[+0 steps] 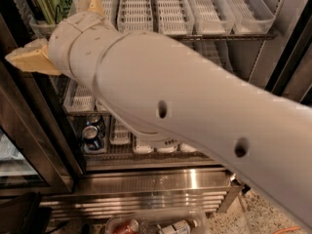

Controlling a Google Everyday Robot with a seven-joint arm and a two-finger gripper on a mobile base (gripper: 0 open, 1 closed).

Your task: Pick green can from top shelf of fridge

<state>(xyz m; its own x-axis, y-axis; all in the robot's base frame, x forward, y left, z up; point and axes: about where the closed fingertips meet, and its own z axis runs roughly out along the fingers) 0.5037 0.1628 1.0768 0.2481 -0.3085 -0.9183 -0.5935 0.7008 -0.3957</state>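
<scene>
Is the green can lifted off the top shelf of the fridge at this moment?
No, the green can stands on the top shelf, with the gripper just below it.

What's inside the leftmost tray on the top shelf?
Two tall cans: the bright green can and a darker can left of it. The gripper sits just below, and the arm covers the tray's front.
</scene>
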